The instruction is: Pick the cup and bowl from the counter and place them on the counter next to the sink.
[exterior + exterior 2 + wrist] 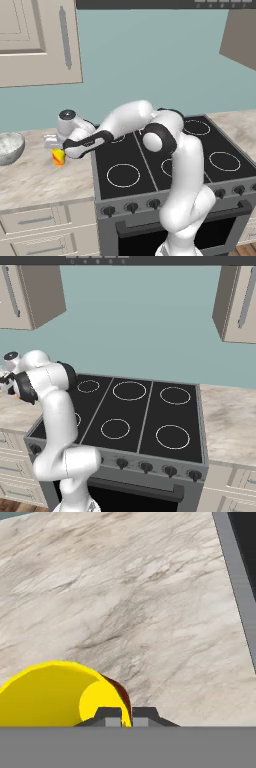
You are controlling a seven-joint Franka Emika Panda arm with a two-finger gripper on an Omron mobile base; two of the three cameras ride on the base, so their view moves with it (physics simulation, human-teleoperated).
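Here claw (127,716) pinches unlabelled cup (55,694) rim

Kitchen interior: cooking range set against a plain teal wall (140,321).

A black stovetop (135,411) marked with white rings sits above a row of dark knobs (145,467) and an oven door (150,240). Cream panelled wall cabinets (35,40) hang at the upper left and upper right, with a dark hood edge (165,4) between them. Cream drawer fronts (35,220) flank the range. Lighting is even and shadowless.
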